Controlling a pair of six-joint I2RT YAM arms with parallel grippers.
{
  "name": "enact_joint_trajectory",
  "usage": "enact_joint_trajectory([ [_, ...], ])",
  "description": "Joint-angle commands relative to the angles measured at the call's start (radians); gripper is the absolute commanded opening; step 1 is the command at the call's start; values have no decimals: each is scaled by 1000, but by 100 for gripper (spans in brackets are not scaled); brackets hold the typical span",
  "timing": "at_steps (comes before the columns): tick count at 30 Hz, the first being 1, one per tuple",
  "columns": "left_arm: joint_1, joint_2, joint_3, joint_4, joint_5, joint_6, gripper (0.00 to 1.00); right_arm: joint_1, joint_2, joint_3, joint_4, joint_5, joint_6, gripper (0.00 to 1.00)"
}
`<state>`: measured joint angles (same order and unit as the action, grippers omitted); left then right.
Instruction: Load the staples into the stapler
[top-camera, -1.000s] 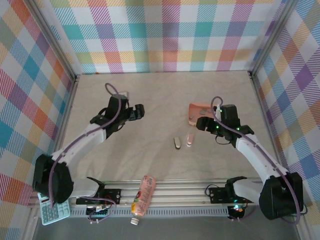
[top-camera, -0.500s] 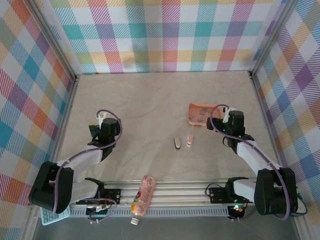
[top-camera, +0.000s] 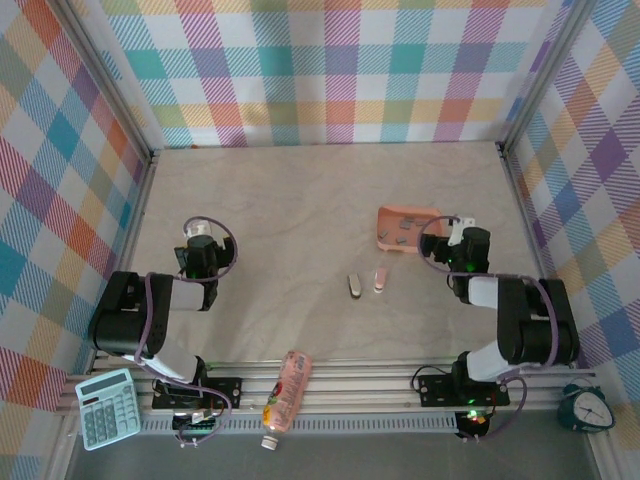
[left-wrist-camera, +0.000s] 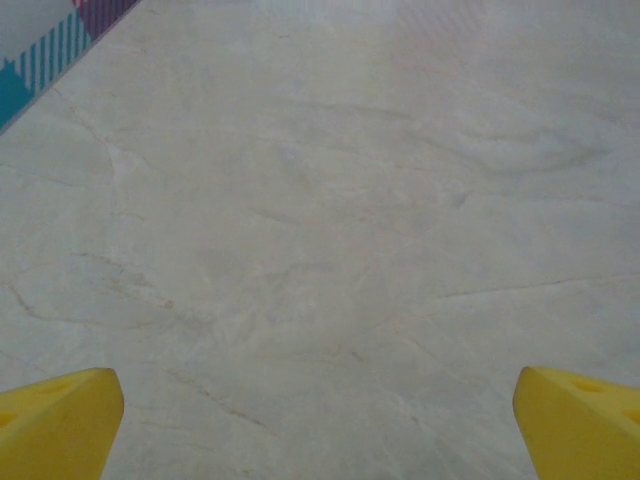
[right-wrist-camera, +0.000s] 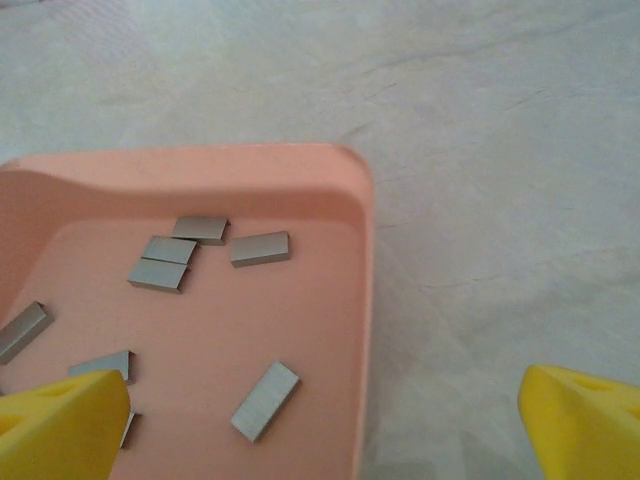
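While both arms sit folded back toward their bases in the top view, the left gripper (top-camera: 200, 243) hangs over the left part of the table (top-camera: 300, 190) and the right gripper (top-camera: 460, 242) hangs just right of the tray (top-camera: 430, 212). Jaw spread cannot be judged from this height. The tray lies right of centre, with the staples (top-camera: 400, 232) inside as small grey flecks. Nearer and to the left of it, two small staplers lie side by side, apart from each other: the grey stapler (top-camera: 354, 286) on the left, the pink stapler (top-camera: 379, 280) on the right. Their detail is too small to read. On the near rail lies a bottle (top-camera: 287, 390). A calculator (top-camera: 108, 408) lies at the near left corner and a clock (top-camera: 585, 408) at the near right.

Left wrist view: the left gripper (left-wrist-camera: 320, 425) is released, its yellow fingertips (left-wrist-camera: 55, 425) set wide at the lower corners with only bare table (left-wrist-camera: 320, 200) between them.

Right wrist view: the right gripper (right-wrist-camera: 320, 425) is likewise released and grasps nothing, its fingertips (right-wrist-camera: 585, 420) wide apart. The left tip overlaps the near part of the tray (right-wrist-camera: 365, 300); contact cannot be determined. The right tip stands over bare table (right-wrist-camera: 500, 150). Several staples (right-wrist-camera: 260, 248) lie loose and scattered flat on the tray floor, some touching in a pair, the others separate.
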<state>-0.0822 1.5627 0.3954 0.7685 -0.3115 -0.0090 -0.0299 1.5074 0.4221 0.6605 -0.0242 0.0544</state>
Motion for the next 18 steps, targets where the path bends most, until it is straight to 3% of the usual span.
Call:
enact_joint_trajectory([
  [1,1,-4,1,74,48,-15,100,8,31,-11,178,-71,-39,99],
  [18,-13,-6,9,61,35,-4,100,10,29,-5,160,-73,-41,99],
])
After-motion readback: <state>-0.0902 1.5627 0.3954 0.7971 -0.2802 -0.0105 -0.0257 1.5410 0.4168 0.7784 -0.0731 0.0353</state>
